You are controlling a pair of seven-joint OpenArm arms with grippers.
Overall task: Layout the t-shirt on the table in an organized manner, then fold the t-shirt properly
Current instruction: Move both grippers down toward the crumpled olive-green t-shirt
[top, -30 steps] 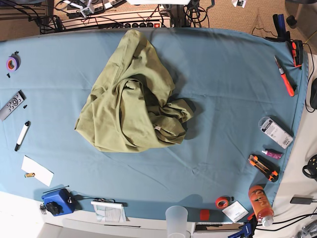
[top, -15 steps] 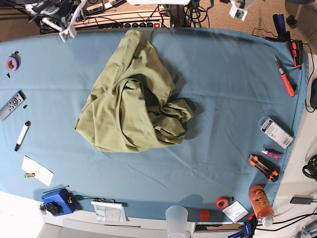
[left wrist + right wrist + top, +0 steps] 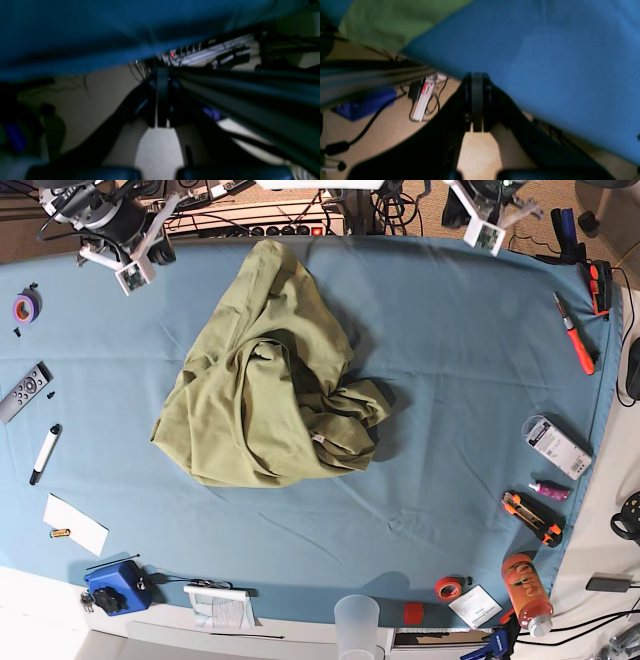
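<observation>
The olive-green t-shirt [image 3: 268,385] lies crumpled in a heap in the middle of the teal table [image 3: 470,360], its small white tag [image 3: 318,439] showing. My right gripper [image 3: 131,276] hangs over the far left edge of the table, well away from the shirt. In the right wrist view it [image 3: 477,75] is shut and empty, with table cloth [image 3: 545,62] and a bit of shirt [image 3: 395,22] beyond. My left gripper [image 3: 484,236] is at the far right edge. In the blurred left wrist view it [image 3: 162,71] looks shut and empty, under the table edge [image 3: 75,30].
At the left lie purple tape [image 3: 25,307], a remote [image 3: 24,392], a marker [image 3: 45,453], white paper [image 3: 76,524] and a blue box [image 3: 115,585]. A cup [image 3: 357,625] and an orange bottle [image 3: 525,590] stand in front. An orange cutter [image 3: 575,335] and small tools lie along the right.
Both arms have come into the base view at the far edge and moved forward toward the table. The t-shirt has not moved.
</observation>
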